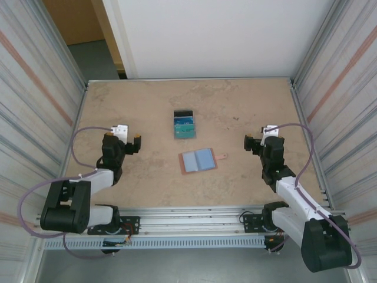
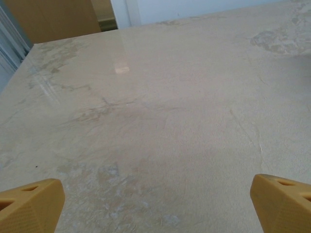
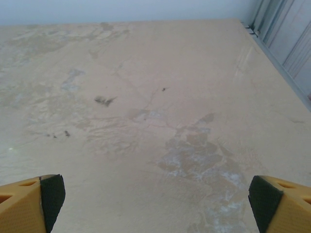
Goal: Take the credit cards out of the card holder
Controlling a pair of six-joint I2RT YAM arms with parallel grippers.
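Reddish-brown card holder (image 1: 198, 160) lies open midway between the side edges of the table (image 1: 247, 100), long axis crosswise, slightly nearer the right gripper (image 1: 257, 135) than the left gripper (image 1: 125, 134); both gape empty.

Wallet (image 1: 198, 160) lies mid-table (image 1: 118, 100); cards (image 1: 184, 124) just behind it, slightly left. Left hand (image 1: 127, 135) far left, right hand (image 1: 259, 136) far right.

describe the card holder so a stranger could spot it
On the beige table, look near the middle. The card holder lies open there, on the near side of the credit cards. Unlike those blue-teal cards, it has a reddish-brown rim, pale blue pockets and a tab.
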